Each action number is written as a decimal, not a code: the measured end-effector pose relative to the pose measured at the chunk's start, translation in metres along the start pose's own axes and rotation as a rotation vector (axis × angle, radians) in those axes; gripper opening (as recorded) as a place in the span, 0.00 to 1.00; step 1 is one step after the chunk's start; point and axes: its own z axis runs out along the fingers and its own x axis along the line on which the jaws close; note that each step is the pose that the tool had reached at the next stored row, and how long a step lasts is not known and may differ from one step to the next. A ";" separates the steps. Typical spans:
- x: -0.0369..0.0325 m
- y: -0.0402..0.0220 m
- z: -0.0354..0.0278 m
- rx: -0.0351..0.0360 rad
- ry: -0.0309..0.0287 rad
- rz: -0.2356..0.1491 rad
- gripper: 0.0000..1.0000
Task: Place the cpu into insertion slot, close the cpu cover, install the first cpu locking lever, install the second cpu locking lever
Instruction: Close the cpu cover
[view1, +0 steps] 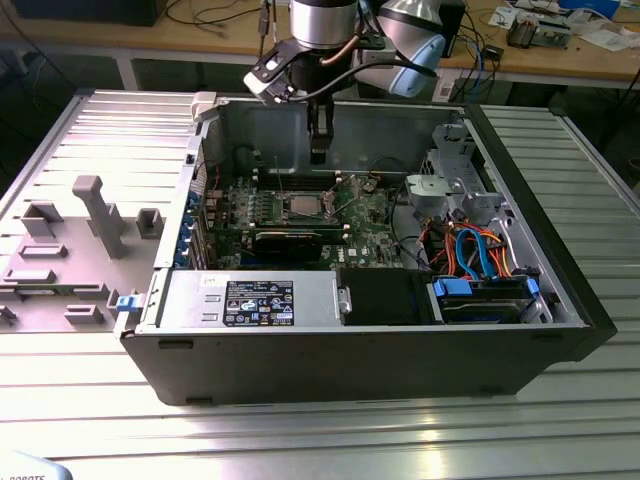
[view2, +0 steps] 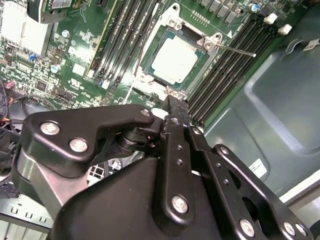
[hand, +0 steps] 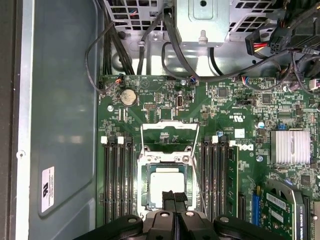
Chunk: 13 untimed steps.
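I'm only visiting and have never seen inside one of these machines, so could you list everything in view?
computer case: one, dark grey, open, on the ribbed metal table
motherboard: one, green, inside the case
cpu: one, silvery, seated in the insertion slot
cpu cover: one, silvery frame, swung open beside the slot
memory slots: several, black, flanking the slot
graphics card: one, black, across the board
cables: several, blue and orange, toward the exterior view's right
fixture tray: one, grey, beside the case at the exterior view's left
robot arm: one, silver, above the case
gripper: one, black, shut, over the cpu
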 end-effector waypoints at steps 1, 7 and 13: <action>0.0000 0.0005 0.0000 0.0000 0.0000 0.000 0.11; 0.0000 0.0052 0.0002 0.0000 0.0000 0.000 0.11; -0.0001 0.0107 0.0004 0.0000 0.0000 0.000 0.11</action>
